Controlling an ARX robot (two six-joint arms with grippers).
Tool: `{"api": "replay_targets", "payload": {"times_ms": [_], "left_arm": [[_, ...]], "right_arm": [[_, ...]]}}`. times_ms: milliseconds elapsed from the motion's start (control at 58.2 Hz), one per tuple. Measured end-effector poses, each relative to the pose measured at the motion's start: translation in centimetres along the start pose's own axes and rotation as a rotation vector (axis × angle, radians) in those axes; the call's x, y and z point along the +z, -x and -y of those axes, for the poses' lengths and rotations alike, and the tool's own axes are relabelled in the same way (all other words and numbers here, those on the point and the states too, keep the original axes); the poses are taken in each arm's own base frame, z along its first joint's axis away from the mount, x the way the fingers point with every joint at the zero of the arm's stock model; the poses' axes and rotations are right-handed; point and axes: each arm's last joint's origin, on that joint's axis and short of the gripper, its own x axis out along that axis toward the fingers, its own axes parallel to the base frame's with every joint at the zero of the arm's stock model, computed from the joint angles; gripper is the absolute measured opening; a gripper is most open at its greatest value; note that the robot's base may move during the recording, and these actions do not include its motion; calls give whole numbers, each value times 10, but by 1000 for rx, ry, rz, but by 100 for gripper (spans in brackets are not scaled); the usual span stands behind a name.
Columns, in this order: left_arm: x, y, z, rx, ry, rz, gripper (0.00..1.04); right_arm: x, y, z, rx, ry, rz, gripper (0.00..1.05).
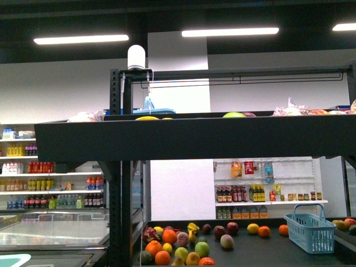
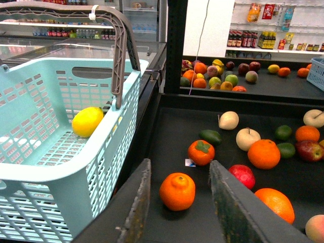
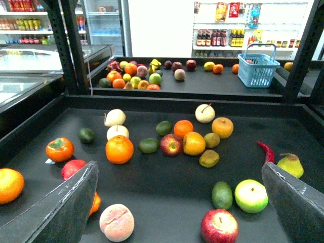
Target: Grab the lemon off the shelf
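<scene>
Left hand spread empty over shelf, lemon seemingly in basket, unseen from front.

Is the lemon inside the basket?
Yes, the lemon lies on the floor of the light blue basket, beside the shelf of fruit.

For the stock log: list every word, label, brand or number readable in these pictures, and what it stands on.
None can be read.
Bottle labels on the white store shelves: too small and blurred.
Small white tag on the shelf deck beside a persimmon: too small to read.
</scene>
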Motion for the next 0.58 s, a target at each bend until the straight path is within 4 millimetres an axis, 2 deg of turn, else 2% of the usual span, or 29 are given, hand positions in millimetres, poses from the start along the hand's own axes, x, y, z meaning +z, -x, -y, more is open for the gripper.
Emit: {"api": "replay_targets", "payload": {"times_ms": [86,258,584], "left_arm": [[0,0,0,0,0,0,66],[0,0,0,0,0,0,98],[0,0,0,0,-2,0,97]], "right_arm": [[0,0,0,0,0,0,97],[0,0,0,0,0,0,97],[0,0,0,0,0,0,97]]}}
